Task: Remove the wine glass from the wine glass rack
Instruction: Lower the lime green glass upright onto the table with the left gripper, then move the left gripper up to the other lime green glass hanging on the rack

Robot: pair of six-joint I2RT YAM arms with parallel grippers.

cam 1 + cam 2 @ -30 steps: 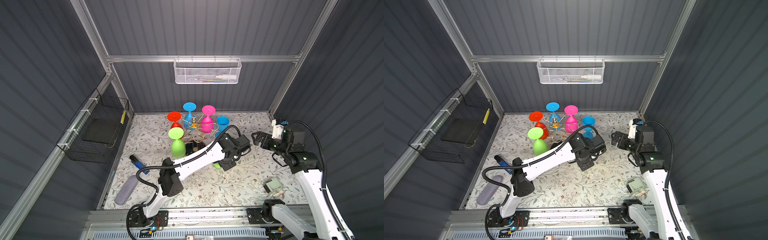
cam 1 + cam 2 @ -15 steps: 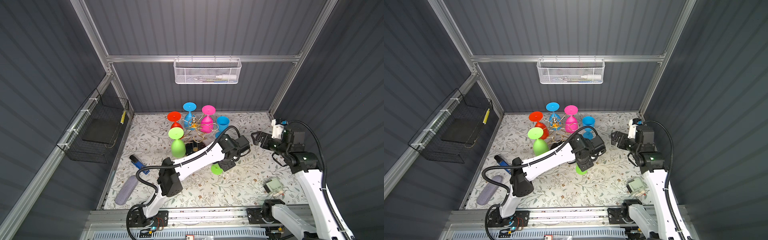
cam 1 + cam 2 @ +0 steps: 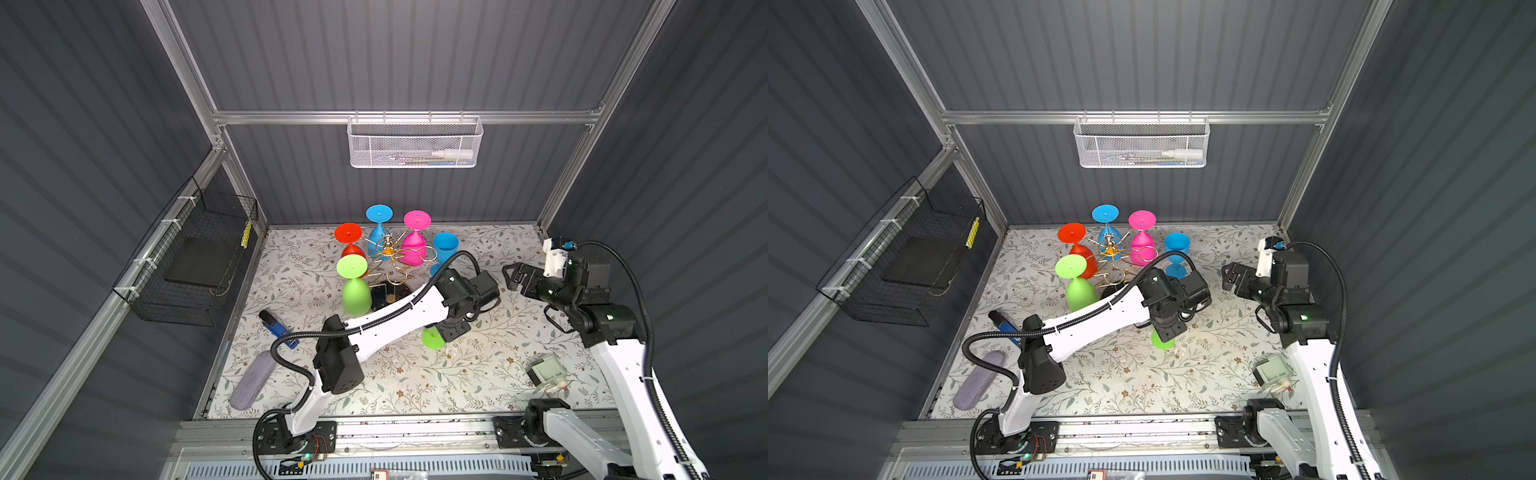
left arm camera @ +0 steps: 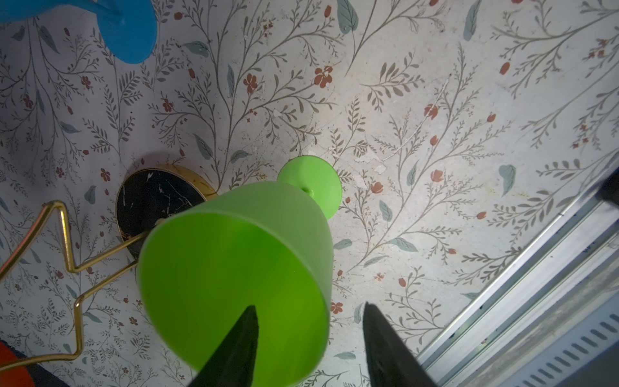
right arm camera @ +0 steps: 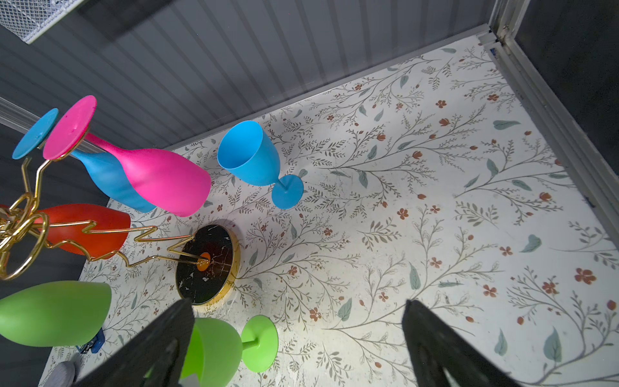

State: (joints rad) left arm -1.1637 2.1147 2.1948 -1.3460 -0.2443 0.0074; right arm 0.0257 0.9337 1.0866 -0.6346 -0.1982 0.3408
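**Bimanual cell, seen from above and from both wrists.** The wine glass rack (image 3: pixel 387 249), a gold wire stand on a round black, gold-rimmed base (image 5: pixel 207 264), stands at the back centre of the floral table (image 3: pixel 478 374). Four glasses hang on its arms foot-up: a red glass (image 3: pixel 350 243), a blue glass (image 3: pixel 379 224), a pink glass (image 3: pixel 414 247) and a hanging green glass (image 3: pixel 355 293). A second blue glass (image 3: pixel 445 248) stands bowl-up on the table just right of the rack.

The green wine glass (image 4: pixel 234 274) is off the rack. It stands on its own foot on the table, near the base and to its front right. In both top views only its foot (image 3: pixel 432 337) shows, the bowl being hidden under the left arm's wrist.

The left claw (image 4: pixel 308 305) sits over the bowl with its jaws parted. One finger (image 4: pixel 241 338) lies across the bowl's mouth. The other is outside the wall, with a strip of table showing between it and the glass, so nothing is clamped. Whether the inner finger touches the glass cannot be told.

The right claw (image 5: pixel 298 301) hovers right of the rack, well apart from every glass, its jaws spread wide and empty.

A blue-handled tool (image 3: pixel 276 326) and a grey case (image 3: pixel 253 384) lie at the table's left front, and a small white device (image 3: pixel 546 370) at its right front
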